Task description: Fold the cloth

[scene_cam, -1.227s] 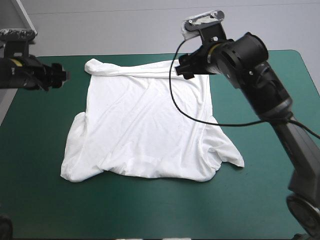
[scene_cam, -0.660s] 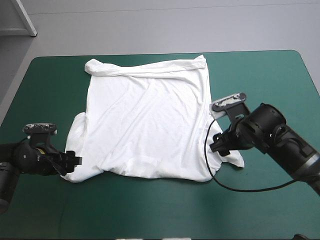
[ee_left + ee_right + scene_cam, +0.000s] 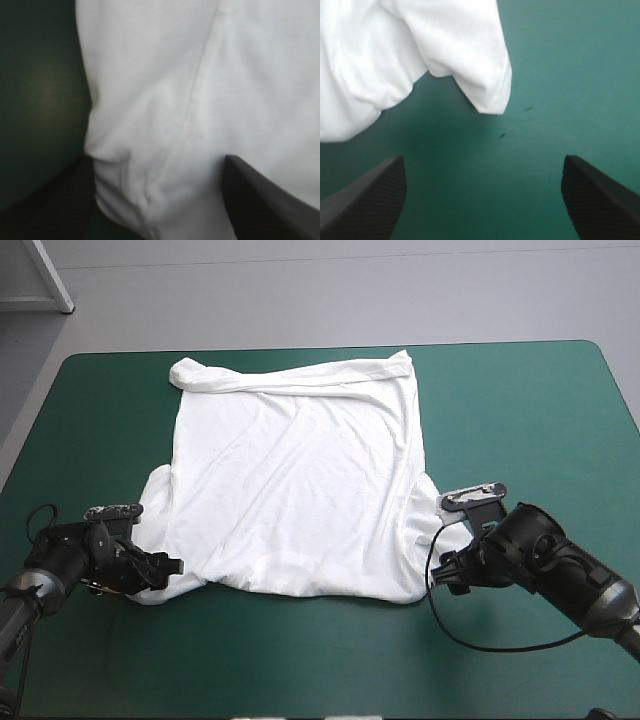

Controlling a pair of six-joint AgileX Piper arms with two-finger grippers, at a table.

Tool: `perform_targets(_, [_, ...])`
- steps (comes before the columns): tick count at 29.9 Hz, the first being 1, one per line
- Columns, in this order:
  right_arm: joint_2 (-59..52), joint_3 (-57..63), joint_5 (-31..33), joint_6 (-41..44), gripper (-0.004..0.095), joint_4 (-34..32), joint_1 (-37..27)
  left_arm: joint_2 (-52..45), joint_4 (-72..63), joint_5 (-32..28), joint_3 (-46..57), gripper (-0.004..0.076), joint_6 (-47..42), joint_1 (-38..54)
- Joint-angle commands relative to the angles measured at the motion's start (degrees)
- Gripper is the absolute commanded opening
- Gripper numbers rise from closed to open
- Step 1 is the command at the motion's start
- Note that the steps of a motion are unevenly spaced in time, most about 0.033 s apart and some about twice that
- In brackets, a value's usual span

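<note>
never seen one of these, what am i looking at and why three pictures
It is a robot with two arms at a table with a teal-green cover. The wide picture looks down from above and behind it; the other two come from cameras on the wrists, each looking along its arm's two black fingers. A white T-shirt lies spread flat, rumpled along its near edge. The left gripper is open at the shirt's near left corner, cloth between its fingers. The right gripper is open too, by the near right corner, only bare cover between its fingers. Nothing is held yet.

white t-shirt (image 3: 295,495), spread flat, mid-table
</note>
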Motion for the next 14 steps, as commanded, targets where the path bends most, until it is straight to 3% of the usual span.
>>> perform_targets(1, [-1.43,-1.23,-4.7,0.4,0.0723,-1.75,-4.0,2.93,-3.41,-2.45,0.37,0.0384,-0.19,-0.09])
perform_targets(7, [0.68,-1.23,-10.04,-7.69,0.0661,6.81,-15.23,2.93,-5.42,-2.19,0.48,-0.0013,2.55,-0.09])
perform_targets(14, [7.65,-1.23,-16.26,-12.63,0.0659,15.04,-17.89,2.93,-5.42,-0.83,0.48,-0.001,2.83,-0.09])
